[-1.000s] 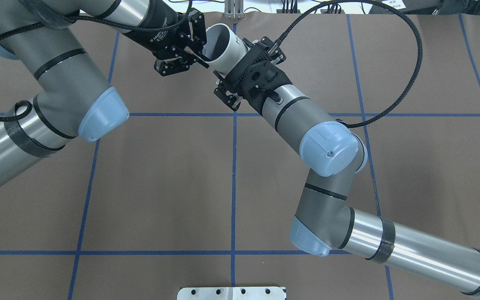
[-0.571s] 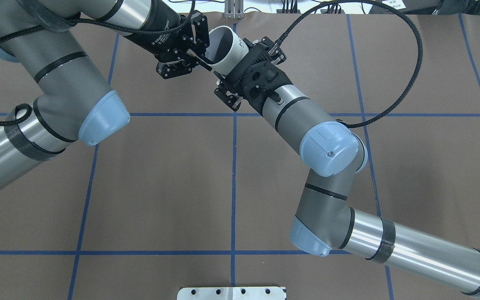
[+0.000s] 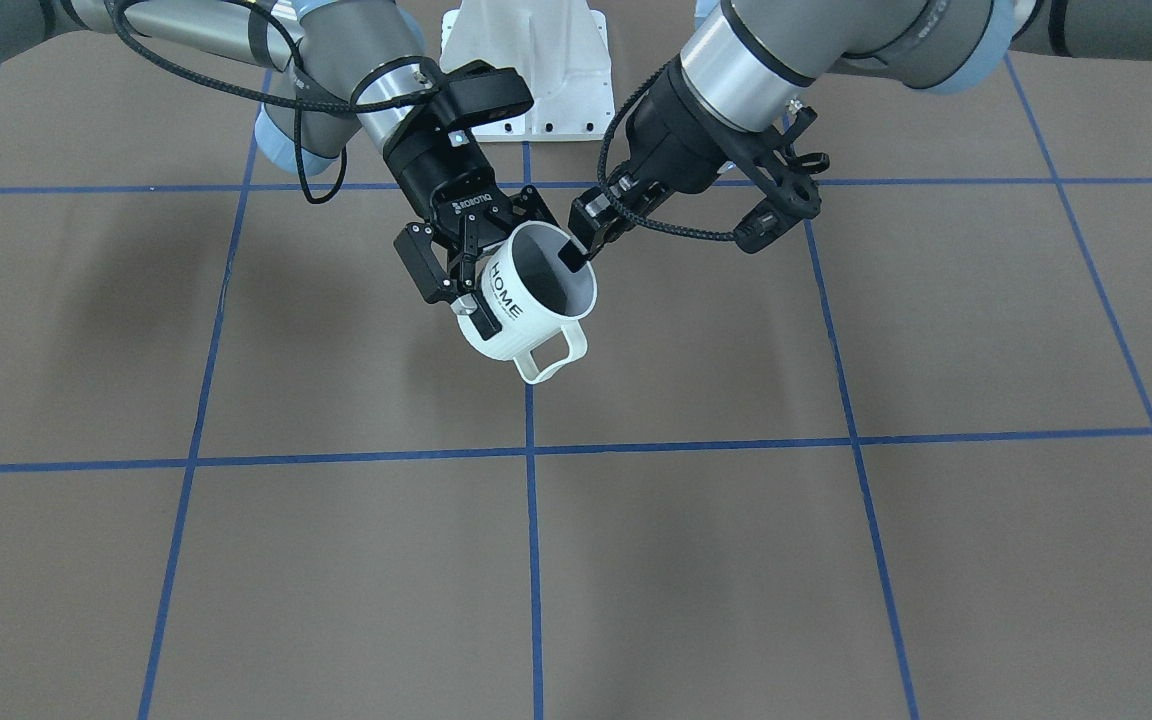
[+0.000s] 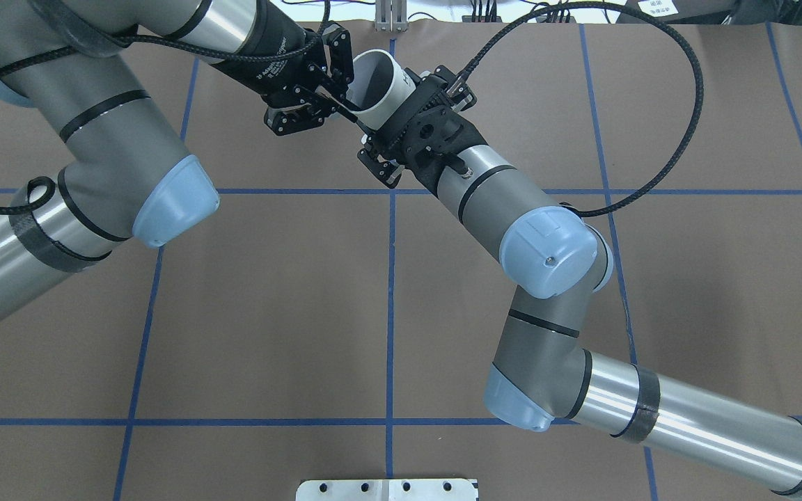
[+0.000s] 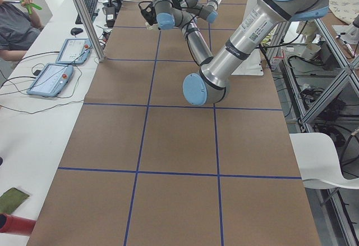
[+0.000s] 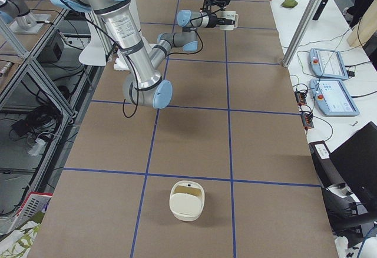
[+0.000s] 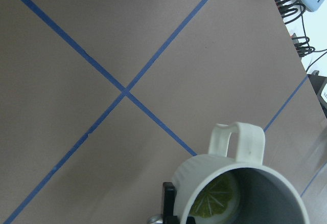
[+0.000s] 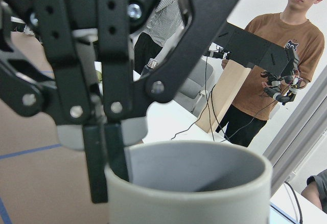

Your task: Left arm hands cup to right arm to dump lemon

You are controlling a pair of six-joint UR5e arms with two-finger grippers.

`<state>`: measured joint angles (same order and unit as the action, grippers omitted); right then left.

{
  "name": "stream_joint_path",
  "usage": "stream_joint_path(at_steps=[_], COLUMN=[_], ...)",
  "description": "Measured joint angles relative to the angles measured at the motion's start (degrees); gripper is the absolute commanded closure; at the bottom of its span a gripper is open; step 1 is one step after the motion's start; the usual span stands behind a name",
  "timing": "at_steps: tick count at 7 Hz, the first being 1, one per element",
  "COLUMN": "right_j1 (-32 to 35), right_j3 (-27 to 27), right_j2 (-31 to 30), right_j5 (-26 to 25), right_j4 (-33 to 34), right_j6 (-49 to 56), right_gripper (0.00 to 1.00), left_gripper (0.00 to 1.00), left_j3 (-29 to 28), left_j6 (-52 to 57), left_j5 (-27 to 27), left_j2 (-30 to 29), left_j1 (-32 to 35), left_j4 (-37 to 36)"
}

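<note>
My left gripper (image 3: 577, 250) pinches the rim of the white ribbed mug with black HOME lettering (image 3: 526, 315), one finger inside the grey interior and one outside on the wall. My right gripper (image 3: 456, 290), black and marked ROBOTIQ, sits around the mug's body from the other side. Its fingers flank the wall, but I cannot tell if they press on it or just bracket it. The mug hangs in the air between both grippers, tilted, with its mouth toward the left gripper and its loop handle pointing away from my base. A yellow-green lemon slice (image 7: 217, 203) lies inside at the bottom. Below is the brown table with blue tape grid (image 3: 336, 560), and the mug is over the centre tape line. A cream rounded open-top container (image 6: 187, 211) stands on the table toward my right end, well apart from the mug. Past the table, a man in a brown T-shirt (image 8: 273, 65) stands.
</note>
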<state>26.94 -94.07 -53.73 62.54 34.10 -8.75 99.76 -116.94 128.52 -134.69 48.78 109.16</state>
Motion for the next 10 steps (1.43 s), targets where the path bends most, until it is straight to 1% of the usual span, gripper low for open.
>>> stream_joint_path(at_steps=[2, 3, 4, 5, 6, 7, 8, 10], right_j1=[-0.11, -0.12, -0.11, -0.07, 0.03, 0.42, 1.37, 4.58], right_j3=[0.01, -0.08, -0.28, -0.53, -0.62, -0.64, -0.63, -0.60], right_j2=[-0.21, -0.46, -0.62, -0.75, -0.98, -1.48, -2.47, -6.07], right_j5=[-0.02, 0.01, 0.03, 0.02, -0.06, -0.14, -0.14, 0.06], right_j4=[-0.09, -0.19, -0.29, -0.31, -0.25, -0.08, 0.15, 0.64], right_j6=[-0.31, -0.36, -0.53, -1.84, -5.29, -10.18, -14.70, -18.17], right_gripper=[0.53, 0.60, 0.69, 0.75, 0.80, 0.89, 0.89, 0.89], left_gripper=[0.00, 0.00, 0.00, 0.00, 0.00, 0.00, 0.00, 0.00], left_j3=[0.84, 1.15, 1.26, 1.51, 2.26, 3.50, 4.75, 5.84], left_j6=[1.20, 2.13, 3.31, 5.24, 8.32, 12.47, 17.38, 29.63], left_j5=[0.44, 1.04, 2.38, 4.21, 5.89, 6.75, 7.03, 7.01], left_j2=[0.19, 0.25, 0.67, 1.96, 4.30, 7.49, 10.65, 15.75], left_j1=[0.07, 0.37, 1.32, 3.13, 5.20, 6.88, 8.29, 10.96], left_j4=[0.00, -0.02, -0.06, -0.08, -0.09, -0.19, -0.52, -1.43])
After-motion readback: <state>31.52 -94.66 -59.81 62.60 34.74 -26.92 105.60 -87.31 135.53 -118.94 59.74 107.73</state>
